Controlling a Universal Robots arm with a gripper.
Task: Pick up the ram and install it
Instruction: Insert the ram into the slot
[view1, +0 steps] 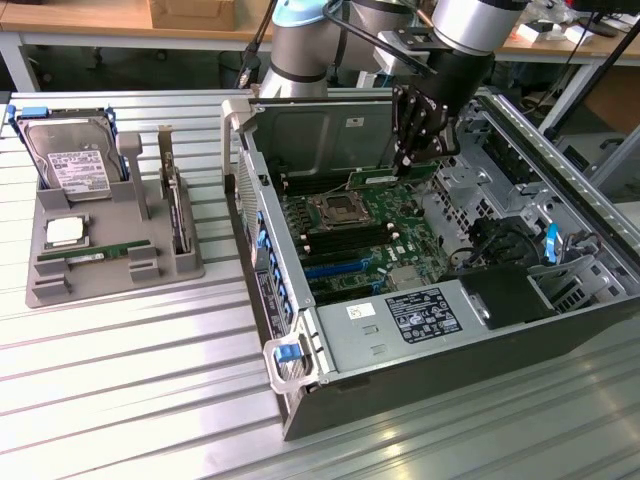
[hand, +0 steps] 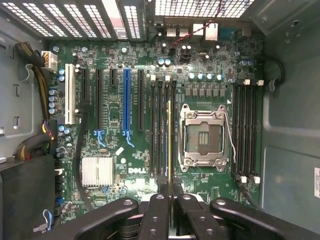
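One claw (view1: 406, 160), jaws nearly closed, pinching the ram (view1: 375, 180) by its upper edge; the stick hangs level so its contact edge faces down.
Directly beneath: motherboard (hand: 125, 150) with black memory slots (hand: 159, 125); the ram lines up along one slot, seating not discernible.
Just beside: one open CPU socket (hand: 205, 137).
Around: case (view1: 450, 375), lid off and laid on its side on the counter (view1: 130, 380), so the slots face up to the claw.
Well apart: grey tray (view1: 60, 290) with hard drive (view1: 70, 155), processor (view1: 65, 232), spare stick (view1: 95, 255) and upright card (view1: 175, 205).
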